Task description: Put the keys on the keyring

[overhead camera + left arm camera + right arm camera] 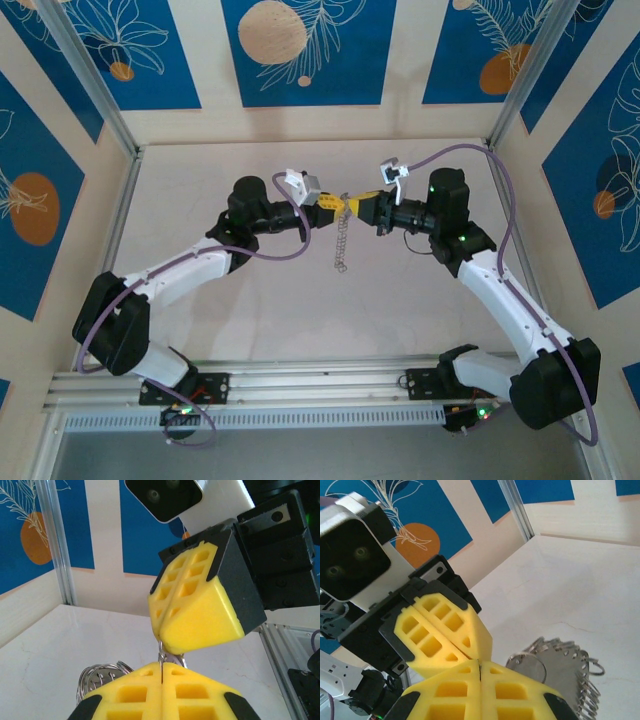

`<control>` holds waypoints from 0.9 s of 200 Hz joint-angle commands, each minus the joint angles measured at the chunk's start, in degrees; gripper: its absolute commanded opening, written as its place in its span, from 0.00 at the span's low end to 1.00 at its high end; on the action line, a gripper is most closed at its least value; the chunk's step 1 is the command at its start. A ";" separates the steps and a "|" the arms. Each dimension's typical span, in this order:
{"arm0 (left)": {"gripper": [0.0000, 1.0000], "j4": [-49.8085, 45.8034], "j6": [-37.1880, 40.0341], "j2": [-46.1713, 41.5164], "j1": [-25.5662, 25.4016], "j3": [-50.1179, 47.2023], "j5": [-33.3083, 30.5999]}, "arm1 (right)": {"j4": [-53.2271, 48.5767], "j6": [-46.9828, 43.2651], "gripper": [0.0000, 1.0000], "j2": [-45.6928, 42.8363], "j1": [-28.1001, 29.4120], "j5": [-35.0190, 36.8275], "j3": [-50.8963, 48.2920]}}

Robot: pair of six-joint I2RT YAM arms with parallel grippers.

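A: Status?
B: The left end effector (329,203) and right end effector (357,206) are pinching shut tip-to-tip. The keyring (341,243) is dangling there above the counter (260,300).
A: And the key?
B: Can't tell who's holding what; threading is looking unfinished.

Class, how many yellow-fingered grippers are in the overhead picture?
2. The left gripper comes from the left, the right gripper from the right, tips meeting above mid-table. None looks hidden.

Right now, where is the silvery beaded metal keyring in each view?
Top external: centre, the silvery beaded metal keyring hangs under the meeting left hand and right hand.
Left wrist: bottom left, behind the left hand.
Right wrist: bottom right, behind the right hand.
Shared landmark: both yellow hands meeting tip to tip.
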 commanded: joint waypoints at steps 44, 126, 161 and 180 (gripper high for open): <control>0.00 4.44 1.67 -2.64 -1.15 1.41 1.69 | -1.66 0.95 0.00 0.55 -1.97 1.05 -2.19; 0.00 6.64 0.42 -2.44 -1.15 0.64 1.17 | 2.27 5.22 0.00 -0.69 -3.77 -5.26 -3.59; 0.00 8.33 -1.21 -1.89 -1.20 0.45 0.73 | 3.48 7.61 0.24 -1.43 -5.08 -7.69 -4.38; 0.00 9.15 -2.49 -1.35 -1.11 0.36 0.47 | 4.73 9.49 0.34 -2.85 -6.56 -7.56 -5.51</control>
